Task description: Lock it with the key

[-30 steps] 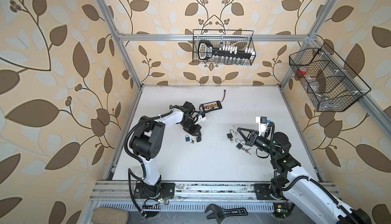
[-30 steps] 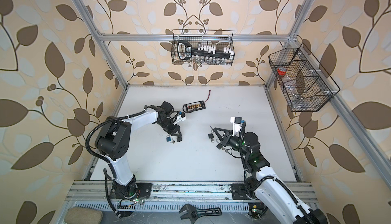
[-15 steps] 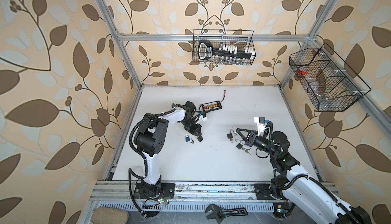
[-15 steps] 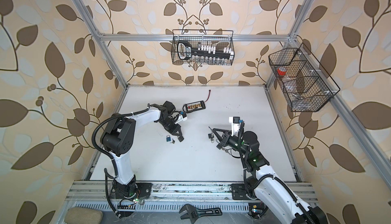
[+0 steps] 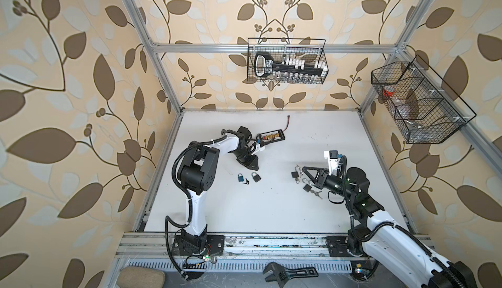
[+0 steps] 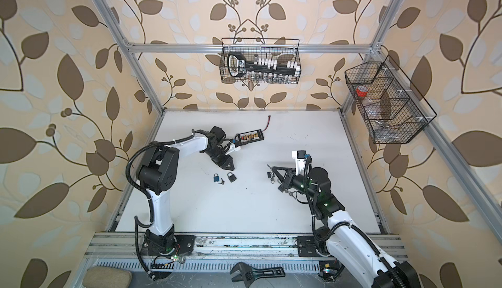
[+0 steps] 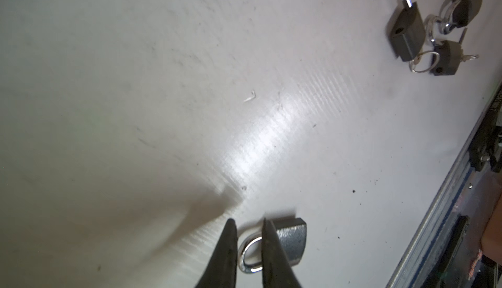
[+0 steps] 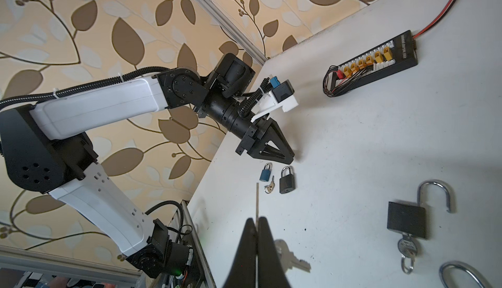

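Between locks, I judge: my left gripper (image 7: 247,221), tips slightly parted, hovers just above a shut grey padlock (image 7: 292,237), and my right gripper (image 8: 256,220), pressed together, should next tackle the open padlock (image 8: 406,218) beside it.

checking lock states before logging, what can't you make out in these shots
Grey padlock: left wrist view, left hand covers part of its loop; keyhole unseen.
Key: right wrist view, partly behind the shut right hand.
Metal loop: cut off by that view's edge.
Loose keys: too small in a top view.
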Robot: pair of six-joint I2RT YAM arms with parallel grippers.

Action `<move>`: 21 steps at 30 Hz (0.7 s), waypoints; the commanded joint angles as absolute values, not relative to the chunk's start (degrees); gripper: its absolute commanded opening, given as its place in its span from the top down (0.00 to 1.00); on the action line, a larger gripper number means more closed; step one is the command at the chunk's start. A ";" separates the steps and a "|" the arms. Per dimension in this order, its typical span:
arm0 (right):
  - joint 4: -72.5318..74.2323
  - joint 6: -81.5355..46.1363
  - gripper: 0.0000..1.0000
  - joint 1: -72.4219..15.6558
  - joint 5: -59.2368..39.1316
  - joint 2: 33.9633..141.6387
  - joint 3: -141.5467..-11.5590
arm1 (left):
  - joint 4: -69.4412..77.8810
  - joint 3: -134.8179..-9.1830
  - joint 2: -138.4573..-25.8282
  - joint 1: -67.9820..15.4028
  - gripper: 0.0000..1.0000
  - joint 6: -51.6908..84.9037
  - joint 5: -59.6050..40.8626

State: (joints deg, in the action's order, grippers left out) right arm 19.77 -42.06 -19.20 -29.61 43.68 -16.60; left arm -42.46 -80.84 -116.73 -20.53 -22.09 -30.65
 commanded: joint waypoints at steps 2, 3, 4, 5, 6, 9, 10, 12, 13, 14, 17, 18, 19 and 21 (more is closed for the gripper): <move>15.04 -37.64 1.00 -19.52 -29.16 44.39 -20.15 | -43.90 -83.83 -116.37 -20.21 0.81 -22.49 -32.87; 13.03 -35.99 1.00 -20.02 -28.43 44.90 -21.19 | -43.18 -83.85 -115.49 -20.21 0.81 -21.53 -32.94; 10.44 -33.94 1.00 -21.14 -27.10 45.52 -22.35 | -42.10 -83.79 -114.13 -20.21 0.80 -20.35 -33.32; 8.22 -32.02 1.00 -23.00 -24.67 46.08 -23.43 | -40.76 -83.50 -112.49 -20.21 0.78 -18.65 -33.36; 6.71 -30.64 1.00 -24.92 -21.87 46.54 -24.29 | -39.50 -83.21 -110.86 -20.26 0.77 -16.84 -32.58; 3.95 -27.29 1.00 -33.41 -11.31 49.18 -26.72 | -33.90 -80.99 -104.13 -20.14 0.71 -9.19 -28.72; 3.78 -26.87 1.00 -35.91 -8.38 50.37 -27.24 | -32.69 -80.15 -102.08 -20.05 0.70 -6.72 -27.27; 4.45 -26.70 1.00 -41.73 -1.92 54.08 -28.21 | -29.83 -77.95 -97.41 -19.95 0.63 -1.86 -25.81; 5.00 -27.18 1.00 -43.85 0.53 55.74 -28.61 | -28.42 -76.46 -95.17 -19.95 0.61 -0.07 -25.37; 6.10 -28.21 1.00 -46.09 2.89 58.27 -29.02 | -26.21 -74.24 -92.36 -19.93 0.58 1.99 -25.06; 11.77 -32.67 1.00 -49.91 5.92 65.04 -29.39 | -20.83 -67.30 -84.10 -19.86 0.48 7.62 -23.84; 14.20 -34.25 1.00 -50.92 6.36 67.41 -29.52 | -19.23 -64.59 -80.83 -19.86 0.45 9.57 -23.22; 16.14 -35.61 1.00 -51.67 6.81 69.57 -29.83 | -18.33 -62.48 -78.58 -19.89 0.40 10.65 -22.89; 19.68 -38.24 1.00 -53.15 7.44 74.92 -31.17 | -17.60 -58.42 -73.65 -19.86 0.34 13.97 -19.50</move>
State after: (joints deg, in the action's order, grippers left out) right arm 12.73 -33.45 -51.44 2.11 70.19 -28.36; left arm -21.74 -63.13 -78.39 -20.18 6.26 -23.83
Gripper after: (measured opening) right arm 0.047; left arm 0.628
